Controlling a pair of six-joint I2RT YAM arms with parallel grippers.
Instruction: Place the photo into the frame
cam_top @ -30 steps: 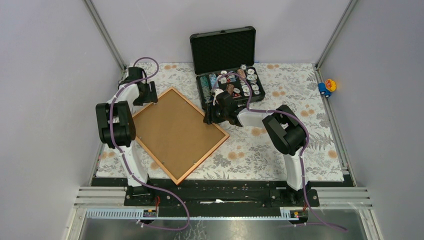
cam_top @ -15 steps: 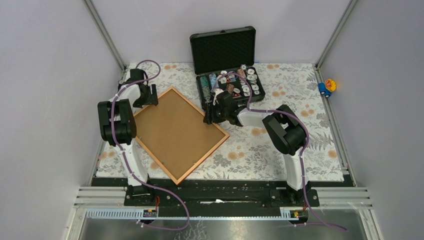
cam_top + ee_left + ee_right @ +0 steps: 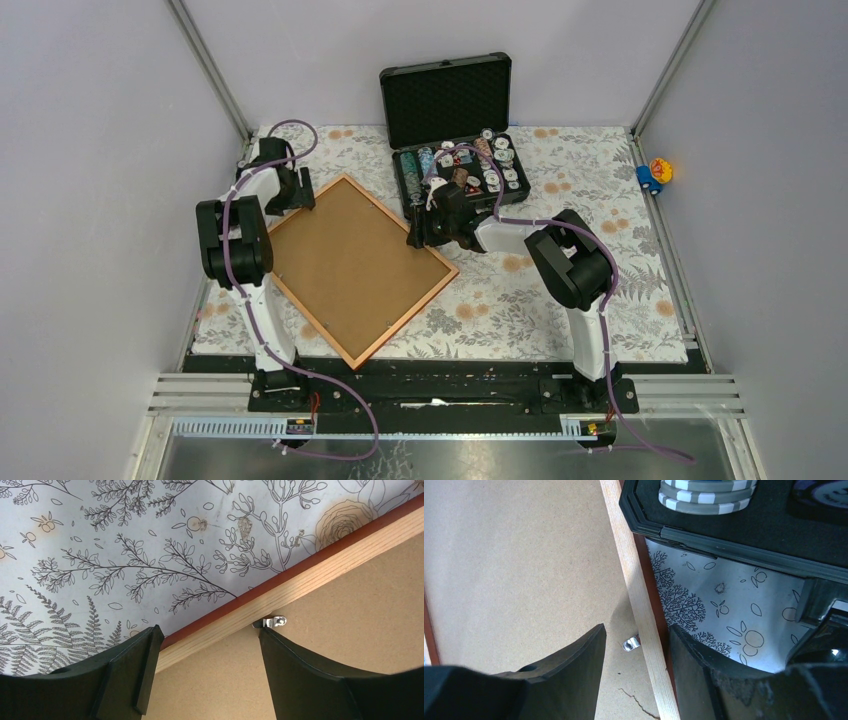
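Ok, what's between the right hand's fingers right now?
The wooden rail of the frame and a metal tab on the backing board lie between the fingers of the right hand, seen in the right wrist view.

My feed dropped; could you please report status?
Left gripper, right gripper open, each astride a frame edge. Backing board on, photo unseen. Poker chip case crowds right.

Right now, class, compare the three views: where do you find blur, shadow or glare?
Top external view: even, soft light, sharp. Left wrist view: black fingers of the left gripper show dark with little detail, the thin orange-brown wooden frame crisp. Right wrist view: a shadow darkens the brown backing board beside the small metal clip.
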